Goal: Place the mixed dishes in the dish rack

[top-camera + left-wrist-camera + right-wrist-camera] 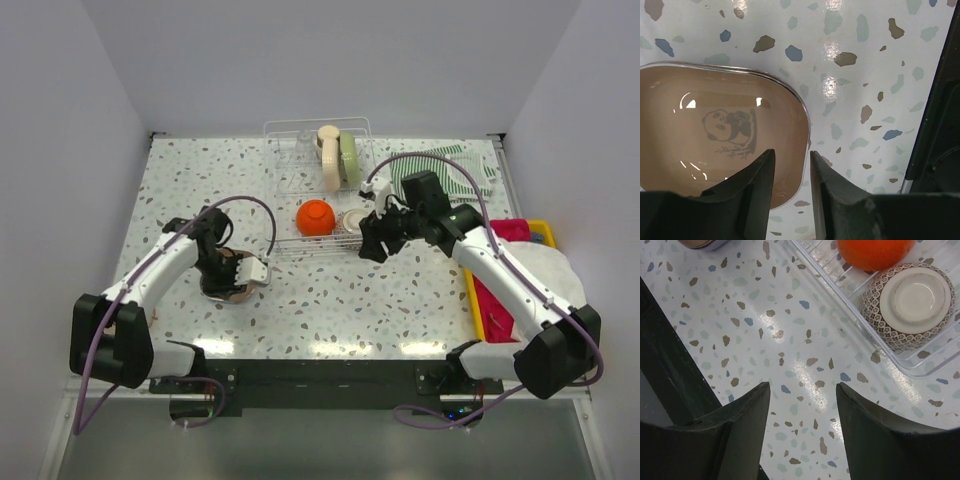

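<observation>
Left end effector [791,156] sits over brown plate [715,125], fingers straddling one rim edge, gap narrow. I cannot tell if they bite. Plate lies flat on table [865,50], near left, close to dish rack [290,245] to right. Left arm nearer. Plate: rounded-square, glossy, panda print inside. Right end effector [802,390] spread, empty.

Bare tabletop [330,300] between brown plate [690,100] and dish rack [290,247]; rack wall beside right gripper [372,248].
</observation>
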Controlling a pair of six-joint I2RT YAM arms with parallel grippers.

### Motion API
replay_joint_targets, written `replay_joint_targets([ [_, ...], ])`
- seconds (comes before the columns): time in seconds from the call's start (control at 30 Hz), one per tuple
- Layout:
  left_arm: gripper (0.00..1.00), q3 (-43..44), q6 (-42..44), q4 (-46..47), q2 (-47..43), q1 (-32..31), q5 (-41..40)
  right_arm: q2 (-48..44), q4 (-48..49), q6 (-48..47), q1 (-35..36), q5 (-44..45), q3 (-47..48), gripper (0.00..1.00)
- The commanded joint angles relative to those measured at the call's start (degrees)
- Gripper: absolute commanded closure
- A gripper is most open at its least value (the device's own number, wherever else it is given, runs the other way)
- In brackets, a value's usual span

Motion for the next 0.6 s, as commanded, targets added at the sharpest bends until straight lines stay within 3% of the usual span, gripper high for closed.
replay_joint_targets([
  [0.0,0.62,-0.9,0.0,0.6,1.7,-0.6,-1.5,-2.0,1.1,1.0,-1.0,-0.8,-0.4,0.4],
  [0.57,0.74,-3.1,-1.7,3.5,3.1,-0.6,-1.9,-2.1,1.7,2.0,-3.1,-1.0,-1.6,0.41],
])
